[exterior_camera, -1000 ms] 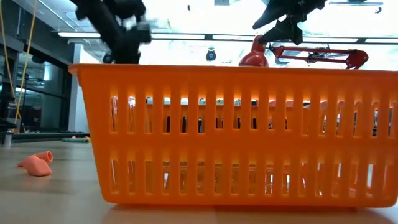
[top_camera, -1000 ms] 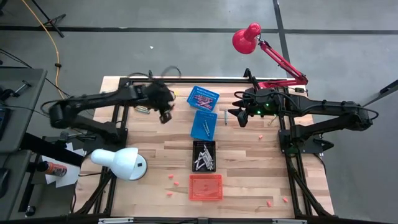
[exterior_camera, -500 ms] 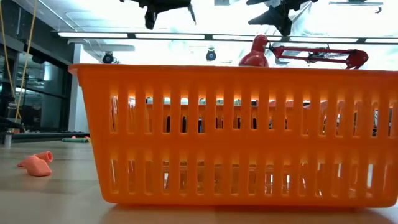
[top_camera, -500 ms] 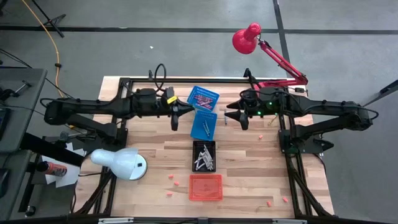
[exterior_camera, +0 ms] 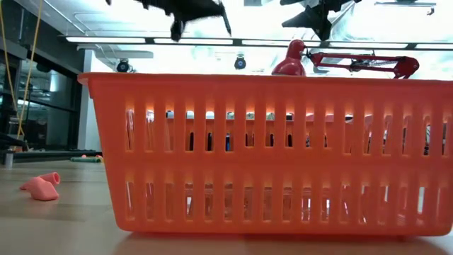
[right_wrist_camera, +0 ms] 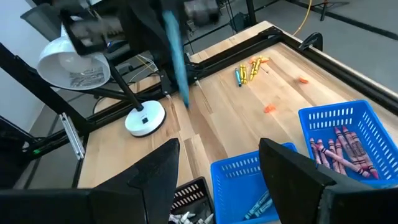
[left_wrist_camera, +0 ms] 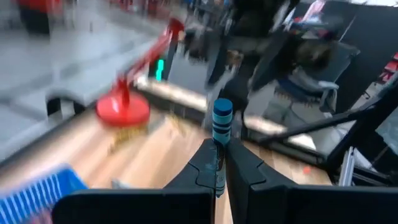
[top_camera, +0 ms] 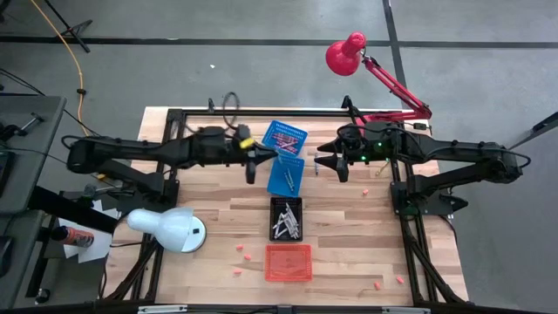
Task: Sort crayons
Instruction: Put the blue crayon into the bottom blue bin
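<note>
My left gripper (top_camera: 266, 157) is shut on a blue crayon (left_wrist_camera: 222, 118), above the table beside the two blue baskets. The far blue basket (top_camera: 285, 137) holds red crayons (right_wrist_camera: 339, 146). The nearer one (top_camera: 287, 174) holds blue crayons (right_wrist_camera: 258, 204). A black basket (top_camera: 286, 218) holds grey crayons. Several loose yellow, orange and blue crayons (right_wrist_camera: 249, 67) lie on the table's far left. Facing the left gripper from the right side of the baskets, my right gripper (top_camera: 328, 160) stands open with nothing between its fingers. My left gripper pinches the blue crayon (left_wrist_camera: 219, 142) between its two fingertips. The fingers (left_wrist_camera: 208, 165) run almost level and point toward the table's right. The crayon stands crosswise to the fingertips, sticking out above and below them, and is lifted clear of the table and baskets.
An orange basket (top_camera: 288, 262) stands near the front edge and fills the low view. A white lamp (top_camera: 170, 228) stands at front left and a red lamp (top_camera: 346, 52) at the far right. Small pink bits (top_camera: 244, 255) lie scattered on the wood.
My left gripper has swung from the table's far left toward the right, up to the blue baskets, and has risen. It has tipped from pointing down to nearly level, staying shut. My right gripper has tipped slightly and stayed in place, open.
</note>
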You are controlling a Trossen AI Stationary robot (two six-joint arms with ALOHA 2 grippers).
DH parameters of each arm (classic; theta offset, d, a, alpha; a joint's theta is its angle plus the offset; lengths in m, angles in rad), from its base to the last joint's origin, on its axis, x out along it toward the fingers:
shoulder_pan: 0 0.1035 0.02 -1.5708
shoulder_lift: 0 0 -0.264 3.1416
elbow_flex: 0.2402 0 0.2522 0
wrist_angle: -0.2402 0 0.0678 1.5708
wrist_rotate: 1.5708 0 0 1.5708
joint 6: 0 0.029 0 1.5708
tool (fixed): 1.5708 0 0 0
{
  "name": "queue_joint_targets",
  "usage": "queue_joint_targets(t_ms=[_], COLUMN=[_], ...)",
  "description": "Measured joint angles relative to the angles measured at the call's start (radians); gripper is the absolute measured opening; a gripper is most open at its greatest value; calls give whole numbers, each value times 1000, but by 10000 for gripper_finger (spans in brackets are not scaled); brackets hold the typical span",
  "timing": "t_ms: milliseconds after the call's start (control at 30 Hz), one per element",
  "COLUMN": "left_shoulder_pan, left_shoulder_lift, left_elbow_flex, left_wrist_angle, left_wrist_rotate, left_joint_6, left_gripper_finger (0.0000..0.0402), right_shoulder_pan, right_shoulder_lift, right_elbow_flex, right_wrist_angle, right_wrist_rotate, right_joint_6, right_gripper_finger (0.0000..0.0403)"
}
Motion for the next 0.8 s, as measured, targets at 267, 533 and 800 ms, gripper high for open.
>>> queue_joint_targets(t_ms=[267, 533, 800], left_shoulder_pan=[63, 83, 87], left_shoulder_lift=[297, 484, 495], left_elbow_flex=[49, 87, 92], left_wrist_angle=[-84, -137, -140], left_wrist_rotate=[113, 120, 127], left_joint_6=[-298, -478, -432], left_gripper_finger=[0, 0, 42], right_shoulder_pan=[-16, -15, -15], right_shoulder_lift=[0, 0, 0], right_elbow_flex=[0, 0, 0], right_wrist_angle=[0, -1, -7], right_wrist_rotate=[29, 29, 28], right_joint_6=[-7, 8, 8], right_gripper_finger=[217, 217, 217])
